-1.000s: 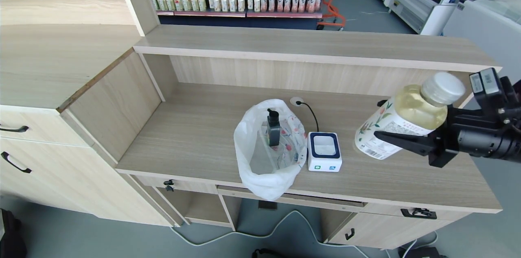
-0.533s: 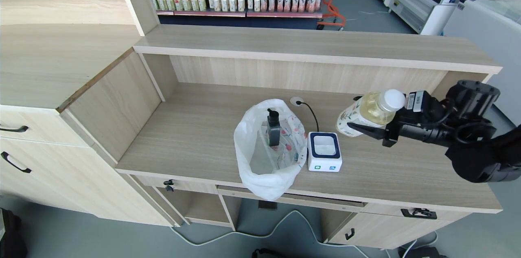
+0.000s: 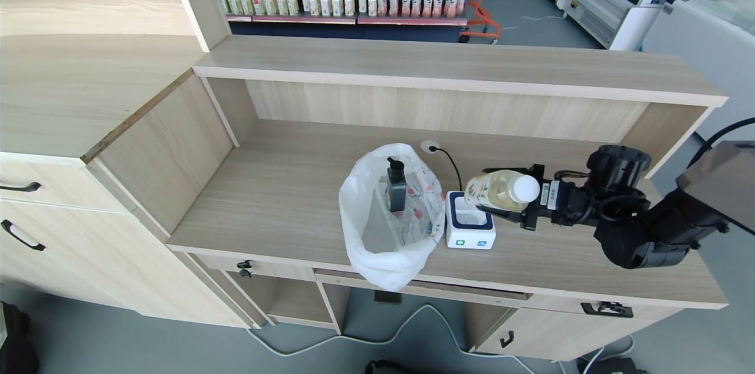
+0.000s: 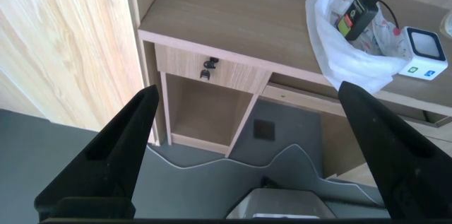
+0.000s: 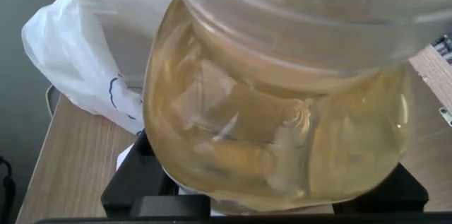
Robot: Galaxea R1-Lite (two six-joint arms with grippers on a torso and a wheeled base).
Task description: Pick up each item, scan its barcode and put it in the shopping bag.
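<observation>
Shop counter (image 3: 283,197): my right gripper (image 3: 487,191) clenched on bottle (image 3: 498,190), lying sideways just above scanner (image 3: 470,233) at 3 o'clock of bag (image 3: 377,250); best roll barcode down toward glass, hold steady; left gripper (image 4: 248,88) released, off counter's front.

Wooden counter (image 3: 283,197) carries scanner (image 3: 470,219), directly beneath right gripper (image 3: 489,191); white shopping bag (image 3: 360,226) just beside scanner, beyond gripper's fingertips.

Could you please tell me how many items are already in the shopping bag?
1 that I can make out: a pump bottle standing in the bag; the plastic may hide others.
</observation>
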